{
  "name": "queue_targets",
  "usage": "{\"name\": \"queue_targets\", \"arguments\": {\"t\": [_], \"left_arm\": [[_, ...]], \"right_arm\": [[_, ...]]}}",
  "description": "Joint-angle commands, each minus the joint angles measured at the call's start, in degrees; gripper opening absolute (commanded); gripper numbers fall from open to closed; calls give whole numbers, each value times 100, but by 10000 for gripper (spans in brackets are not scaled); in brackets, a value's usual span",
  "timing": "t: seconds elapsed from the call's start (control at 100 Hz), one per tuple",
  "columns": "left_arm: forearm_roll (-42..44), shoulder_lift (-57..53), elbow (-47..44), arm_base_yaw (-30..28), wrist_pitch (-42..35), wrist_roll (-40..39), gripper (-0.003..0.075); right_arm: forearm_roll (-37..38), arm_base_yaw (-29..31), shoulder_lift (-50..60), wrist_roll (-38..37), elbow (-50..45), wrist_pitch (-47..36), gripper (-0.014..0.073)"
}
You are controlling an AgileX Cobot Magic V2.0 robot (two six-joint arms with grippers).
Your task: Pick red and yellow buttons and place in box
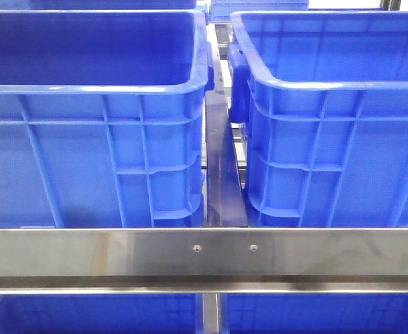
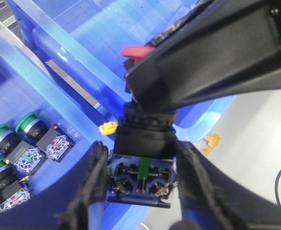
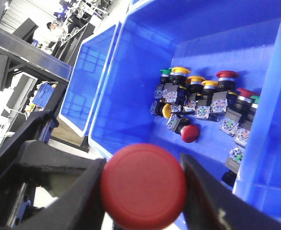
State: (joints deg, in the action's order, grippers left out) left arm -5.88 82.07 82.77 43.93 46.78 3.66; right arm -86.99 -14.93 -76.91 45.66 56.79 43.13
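Red button point(image 3: 143, 186) between both pincers, body hidden.

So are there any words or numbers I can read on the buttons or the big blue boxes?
None can be read.
Blue crates: plain ribbed walls, no lettering.
Red button in the right gripper: plain cap.
Switch block in the left gripper: only contacts and a green strip.
Green buttons and the button pile: any markings are too small and blurred.
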Motion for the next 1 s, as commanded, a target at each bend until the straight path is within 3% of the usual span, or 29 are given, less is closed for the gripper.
{"name": "queue_targets", "arguments": {"t": [0.0, 0.15, 0.22, 0.4, 0.72, 0.99], "left_arm": [[-45, -217, 172, 42, -365, -2, 171], [-45, -217, 172, 42, -365, -2, 432], [-11, -217, 172, 42, -365, -2, 491], [67, -264, 172, -90, -365, -188, 496], [64, -712, 78, -1069, -355, -284, 496], [64, -1893, -1355, -2331, -1170, -366, 495]], "right_arm": [[-359, -9, 165, 77, 199, 213, 153], [-349, -9, 165, 139, 199, 202, 153], [-343, -9, 165, 243, 199, 176, 153], [-237, -3, 171, 284, 199, -156, 153], [-89, 572, 384, 404, 199, -558, 153], [73, 1108, 460, 422, 199, -557, 153]]}}
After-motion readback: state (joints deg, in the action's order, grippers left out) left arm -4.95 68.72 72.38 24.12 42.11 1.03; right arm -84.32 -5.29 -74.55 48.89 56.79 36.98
